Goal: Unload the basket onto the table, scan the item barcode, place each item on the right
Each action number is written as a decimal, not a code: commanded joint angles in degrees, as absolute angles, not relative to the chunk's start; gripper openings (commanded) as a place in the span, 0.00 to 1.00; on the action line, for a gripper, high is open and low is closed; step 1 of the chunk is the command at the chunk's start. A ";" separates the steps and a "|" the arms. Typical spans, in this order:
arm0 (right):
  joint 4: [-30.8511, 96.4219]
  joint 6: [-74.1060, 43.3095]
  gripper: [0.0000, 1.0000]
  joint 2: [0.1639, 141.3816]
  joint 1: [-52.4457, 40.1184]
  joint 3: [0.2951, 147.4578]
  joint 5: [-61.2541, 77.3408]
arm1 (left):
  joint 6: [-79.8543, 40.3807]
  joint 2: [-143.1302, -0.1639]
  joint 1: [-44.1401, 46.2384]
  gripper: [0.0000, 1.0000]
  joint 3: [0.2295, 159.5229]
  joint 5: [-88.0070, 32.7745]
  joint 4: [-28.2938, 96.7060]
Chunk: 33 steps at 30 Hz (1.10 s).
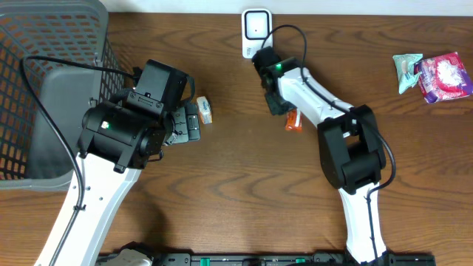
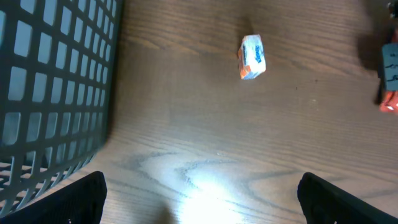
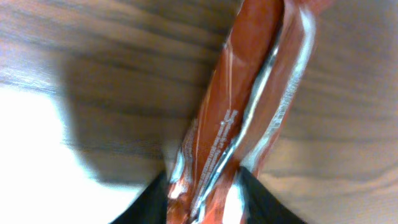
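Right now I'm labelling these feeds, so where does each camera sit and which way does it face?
Overhead: above the table, looking straight down; left arm and right arm show.
Left wrist: on the left arm, facing down at basket and white packet; left gripper, fingers at bottom corners.
Right wrist: close over the orange packet, between right gripper fingers.
Shared: overhead and left wrist both show the white packet.

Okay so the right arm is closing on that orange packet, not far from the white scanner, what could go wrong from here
The right tool is closing on the glossy orange packet only at one end, so the packet may slip out or swing as the arm turns. No barcode shows in any view, so the code may face away from the white scanner and fail to read.
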<state>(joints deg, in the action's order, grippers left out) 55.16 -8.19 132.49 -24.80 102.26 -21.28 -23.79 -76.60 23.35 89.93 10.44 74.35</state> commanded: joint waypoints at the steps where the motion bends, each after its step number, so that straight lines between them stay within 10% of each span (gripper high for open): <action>1: 54.98 -5.98 0.08 136.55 -22.06 99.94 -11.60 | -23.92 -76.40 23.18 0.98 90.24 10.55 74.39; 8: 55.99 -5.04 0.01 136.51 -17.61 100.97 5.58 | -23.92 -76.40 23.18 0.98 90.24 10.55 74.37; 19: 59.48 -2.17 0.01 136.40 -4.80 108.05 69.10 | -23.90 -76.40 23.18 0.98 90.24 10.55 74.39; 33: 60.03 -4.27 0.08 136.27 -1.83 100.44 50.57 | -23.92 -76.40 23.18 0.98 90.24 10.55 74.37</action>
